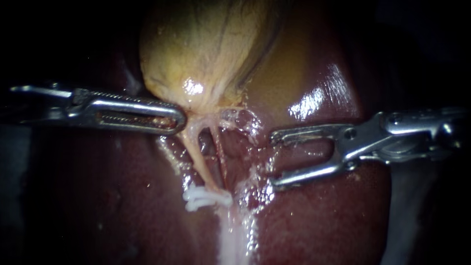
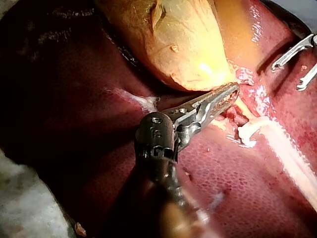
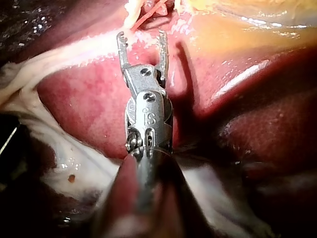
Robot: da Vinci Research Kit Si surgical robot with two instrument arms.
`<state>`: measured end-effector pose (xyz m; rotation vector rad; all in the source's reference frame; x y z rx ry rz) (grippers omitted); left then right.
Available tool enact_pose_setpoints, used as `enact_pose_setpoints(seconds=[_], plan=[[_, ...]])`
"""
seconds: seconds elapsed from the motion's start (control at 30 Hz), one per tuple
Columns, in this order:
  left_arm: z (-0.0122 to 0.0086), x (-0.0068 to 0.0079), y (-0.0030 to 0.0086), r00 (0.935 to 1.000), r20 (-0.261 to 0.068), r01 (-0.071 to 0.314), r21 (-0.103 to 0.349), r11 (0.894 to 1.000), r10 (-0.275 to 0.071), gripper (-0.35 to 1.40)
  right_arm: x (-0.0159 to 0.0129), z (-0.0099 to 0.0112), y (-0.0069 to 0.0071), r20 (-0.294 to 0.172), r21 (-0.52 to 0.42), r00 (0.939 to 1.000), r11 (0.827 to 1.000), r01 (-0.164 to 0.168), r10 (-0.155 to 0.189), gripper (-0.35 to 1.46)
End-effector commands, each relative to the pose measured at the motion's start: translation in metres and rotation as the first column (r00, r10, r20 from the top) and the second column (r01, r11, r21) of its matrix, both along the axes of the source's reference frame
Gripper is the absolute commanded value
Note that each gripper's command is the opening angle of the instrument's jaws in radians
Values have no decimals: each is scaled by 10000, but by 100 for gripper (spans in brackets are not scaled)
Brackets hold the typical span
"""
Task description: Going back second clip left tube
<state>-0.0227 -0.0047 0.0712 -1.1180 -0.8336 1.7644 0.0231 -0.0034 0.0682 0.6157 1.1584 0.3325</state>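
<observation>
The yellow gallbladder lies on the dark red liver. My left instrument has its long toothed jaws shut on the gallbladder's narrow lower end; the left wrist view shows the same grip. Two thin tubes run down from there: a pale left tube and a thinner reddish right tube. A white clip sits across their lower end. My right instrument stands to the right of the tubes, jaws wide open and empty, apart from them. In the right wrist view its jaws point at the tubes.
A whitish strand of tissue runs down from the clip over the liver. Wet frayed tissue lies between the tubes and the right instrument. In the left wrist view the right instrument's open jaws show beyond the clip.
</observation>
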Motion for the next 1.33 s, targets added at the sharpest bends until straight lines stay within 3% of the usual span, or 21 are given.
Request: enact_pose_setpoints(seconds=[0.03, 0.63, 0.87, 1.33], plan=[[2, -1, 0, 10000, -13, 12, -9, 10000, -12, -35, 0, 0, 0, -29, -83, 10000, 10000, 31, -32, 50], [54, -33, 9, 10000, -73, -17, -187, 9998, 16, -35, -7, 0, 0, -48, -82, 10000, 9999, 64, -64, 50], [58, -42, 9, 10000, -54, -48, -179, 9998, 47, -35, -7, 0, 0, -48, -82, 10000, 9999, 64, -64, 50], [57, -42, 9, 10000, -52, -49, -176, 9998, 48, -35, -8, -1, 1, -63, -123, 10000, 9999, 76, -77, 50]])
